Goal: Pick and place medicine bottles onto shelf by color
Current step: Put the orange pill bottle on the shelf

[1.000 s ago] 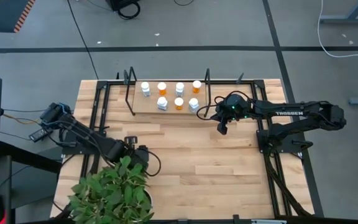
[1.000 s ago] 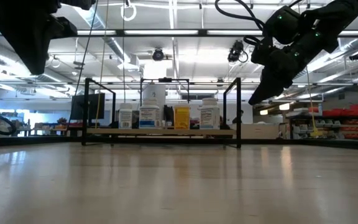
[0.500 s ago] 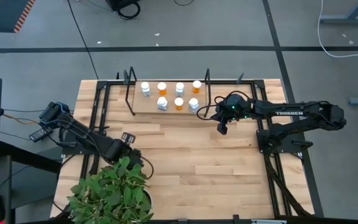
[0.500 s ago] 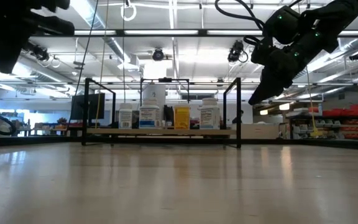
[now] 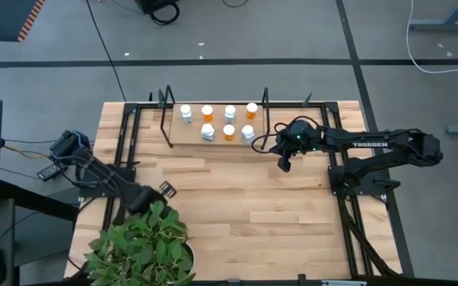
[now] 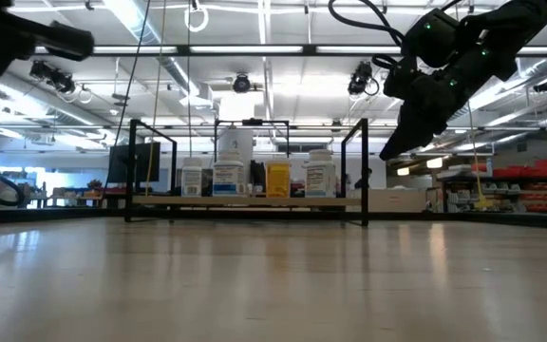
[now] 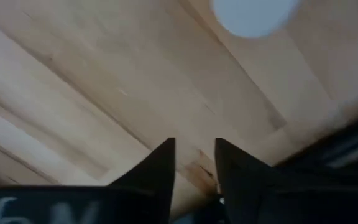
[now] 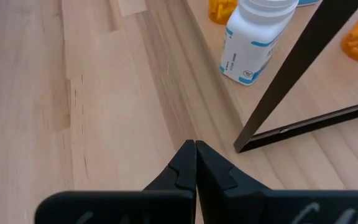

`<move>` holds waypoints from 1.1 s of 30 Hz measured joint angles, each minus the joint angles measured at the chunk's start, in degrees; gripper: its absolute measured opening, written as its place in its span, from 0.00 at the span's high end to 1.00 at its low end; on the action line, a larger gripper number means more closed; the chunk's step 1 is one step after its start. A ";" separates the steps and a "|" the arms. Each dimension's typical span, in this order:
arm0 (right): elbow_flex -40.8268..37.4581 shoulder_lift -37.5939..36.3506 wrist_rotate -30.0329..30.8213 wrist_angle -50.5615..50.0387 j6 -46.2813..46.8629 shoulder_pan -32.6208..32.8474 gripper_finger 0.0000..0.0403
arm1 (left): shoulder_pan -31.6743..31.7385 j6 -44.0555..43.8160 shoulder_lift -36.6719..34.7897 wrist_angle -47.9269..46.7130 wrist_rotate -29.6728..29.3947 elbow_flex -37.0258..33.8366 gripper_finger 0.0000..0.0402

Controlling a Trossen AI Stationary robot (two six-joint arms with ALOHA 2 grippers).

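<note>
The shelf (image 5: 217,143) stands at the table's far side, a light board between black uprights. Several pill bottles with white caps stand on it in two rows, white-bodied ones (image 5: 207,132) alternating with orange ones (image 5: 229,132); they also show in the low view (image 6: 228,178). My right gripper (image 5: 283,165) hovers above the table just right of the shelf's right upright (image 8: 291,81), shut and empty; a white bottle (image 8: 253,40) stands just beyond it. My left gripper (image 5: 168,188) is above the near left of the table beside the plant, its fingers (image 7: 157,168) slightly apart and empty.
A potted green plant (image 5: 141,246) fills the table's near left corner, under and beside my left arm. Black frame rails (image 5: 126,151) run along the table's left and right sides. A pale round patch (image 7: 253,12) lies ahead of my left gripper; I cannot tell what it is.
My left arm has drawn back toward the table's left edge, its gripper moving away from the table's middle and along the plant. In the low view it has slid off toward the picture's left edge.
</note>
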 joint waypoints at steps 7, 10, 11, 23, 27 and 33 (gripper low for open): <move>0.00 0.00 0.00 0.00 0.00 0.00 0.99 | -4.21 -2.96 -0.02 2.92 -0.08 -0.15 0.45; 0.00 0.00 0.00 0.00 0.00 0.00 0.99 | -5.55 -2.70 0.00 6.12 -0.02 -0.15 0.35; 0.01 0.00 0.00 0.00 0.00 0.00 0.99 | -5.96 -2.98 0.00 6.58 -0.14 -0.15 0.32; 0.02 0.00 0.00 0.00 0.00 0.02 0.99 | -8.89 -5.24 -0.04 14.34 -1.45 -2.57 0.23; 0.02 0.00 0.00 0.00 0.00 0.00 0.99 | -8.42 -1.76 -0.05 16.51 -1.95 -4.31 0.24; 0.02 0.00 0.00 -0.01 -0.01 0.02 0.99 | -5.41 5.35 -0.04 16.94 -3.26 -4.37 0.25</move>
